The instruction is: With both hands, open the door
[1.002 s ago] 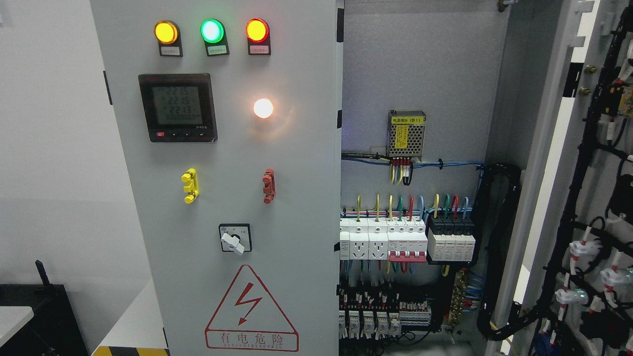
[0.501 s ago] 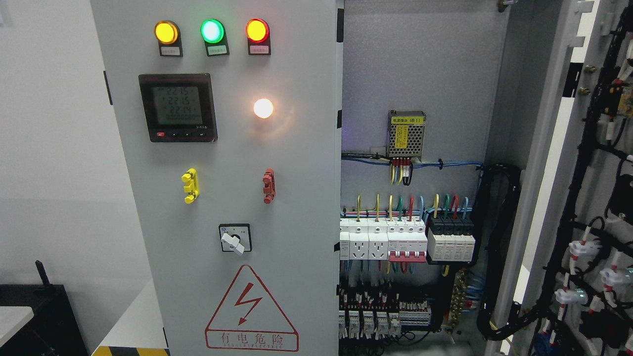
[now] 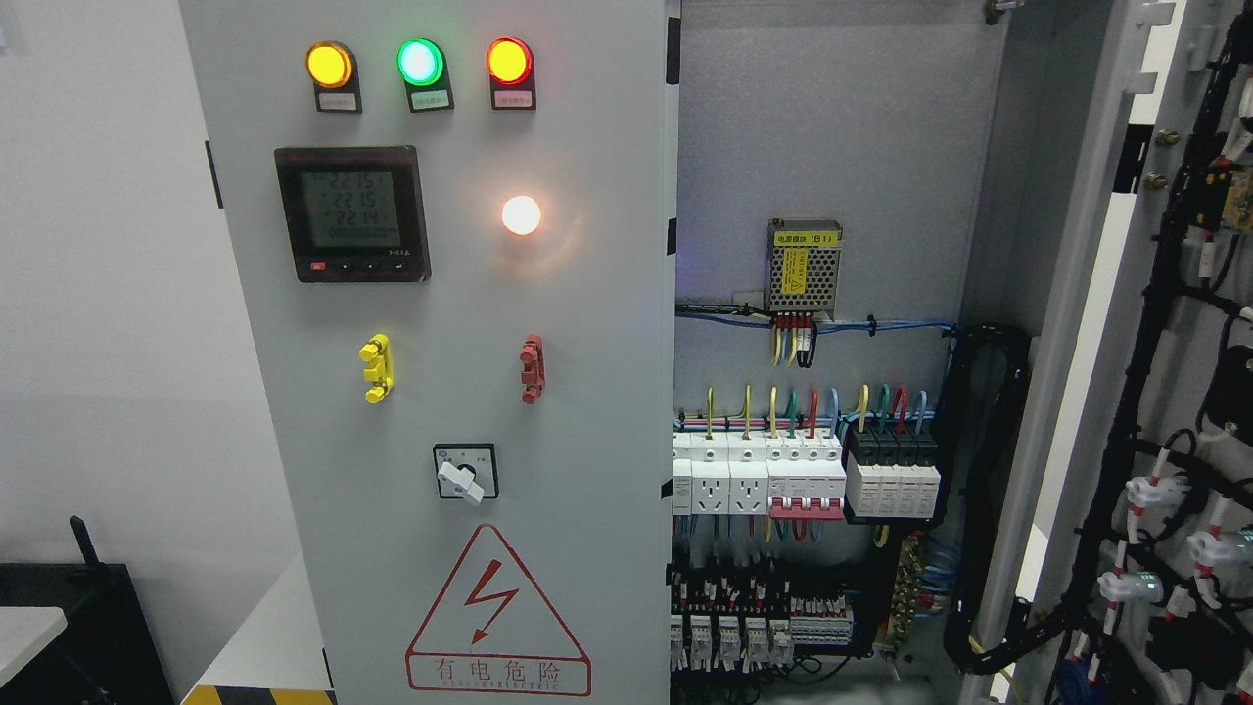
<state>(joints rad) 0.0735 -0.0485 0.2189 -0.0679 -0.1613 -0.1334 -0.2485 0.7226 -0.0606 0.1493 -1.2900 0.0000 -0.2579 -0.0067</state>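
Note:
A grey electrical cabinet fills the head view. Its left door (image 3: 587,392) stands closed, carrying three lit lamps, a black meter (image 3: 351,213), a white lamp, a yellow handle (image 3: 377,368), a red handle (image 3: 532,368), a rotary switch (image 3: 466,473) and a red hazard triangle. The right door (image 3: 1165,411) is swung wide open at the picture's right, showing its wired inner face. Between them the cabinet interior (image 3: 812,147) is exposed with breakers (image 3: 803,480) and coloured wires. Neither of my hands or arms shows in the frame.
A white wall lies left of the cabinet. A black box (image 3: 78,627) and a white surface edge sit at the lower left. Thick black cable bundles (image 3: 989,490) hang between the interior and the open door.

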